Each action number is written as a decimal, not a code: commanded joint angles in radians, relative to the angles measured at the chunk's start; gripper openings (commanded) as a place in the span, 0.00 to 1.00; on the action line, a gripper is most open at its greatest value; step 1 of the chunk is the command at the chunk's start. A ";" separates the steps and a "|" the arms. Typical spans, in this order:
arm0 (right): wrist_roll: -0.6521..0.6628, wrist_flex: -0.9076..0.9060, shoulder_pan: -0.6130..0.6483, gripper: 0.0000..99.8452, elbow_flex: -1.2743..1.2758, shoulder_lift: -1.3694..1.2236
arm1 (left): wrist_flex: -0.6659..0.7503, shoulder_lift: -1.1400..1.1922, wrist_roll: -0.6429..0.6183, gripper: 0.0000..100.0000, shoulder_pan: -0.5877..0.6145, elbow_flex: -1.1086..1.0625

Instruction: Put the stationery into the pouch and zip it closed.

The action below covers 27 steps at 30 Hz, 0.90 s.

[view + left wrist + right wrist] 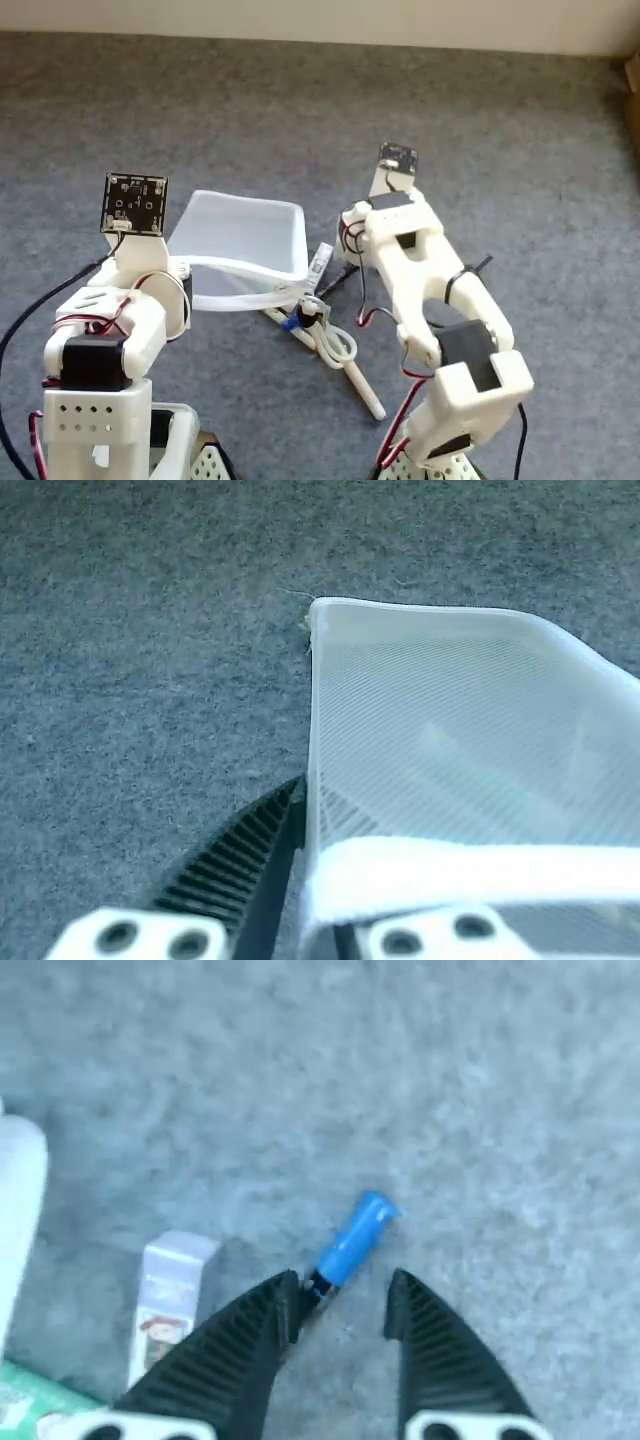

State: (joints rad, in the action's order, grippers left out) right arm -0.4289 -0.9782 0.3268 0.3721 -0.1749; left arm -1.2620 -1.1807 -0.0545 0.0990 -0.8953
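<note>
Left wrist view, left fingers [240, 870] pinching pouch [450, 740], right fingers [240, 1350] spread over blue pen [355, 1235]

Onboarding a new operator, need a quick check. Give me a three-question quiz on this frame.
1. True or false: the right gripper is shut on the blue-capped pen.
2. What does the left gripper grip? A) the pouch B) a pen C) a ruler
3. Fill in: the blue-capped pen lies on the grey ___.
Key: 1 false, its fingers are open above the pen; 2 A; 3 carpet.
</note>
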 commanded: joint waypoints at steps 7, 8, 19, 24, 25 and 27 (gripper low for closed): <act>-0.002 0.004 -0.054 0.00 -0.084 -0.018 | -0.002 0.010 -0.009 0.01 0.012 0.019; -0.002 0.002 -0.056 0.00 -0.084 -0.016 | -0.002 0.010 -0.009 0.01 0.012 0.019; 0.000 -0.136 -0.056 0.00 -0.116 0.160 | 0.000 0.015 -0.011 0.01 0.008 0.028; 0.000 -0.130 -0.056 0.00 -0.028 0.305 | -0.006 0.019 -0.011 0.01 -0.002 0.056; 0.000 -0.130 -0.056 0.00 -0.016 0.331 | -0.006 0.019 -0.012 0.01 -0.004 0.067; 0.000 -0.130 -0.058 0.00 0.001 0.381 | -0.008 0.019 -0.012 0.01 -0.008 0.094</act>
State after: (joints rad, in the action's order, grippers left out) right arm -0.4289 -1.1040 0.2854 0.3736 0.0844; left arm -1.2620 -1.1776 -0.0545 0.0990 -0.8953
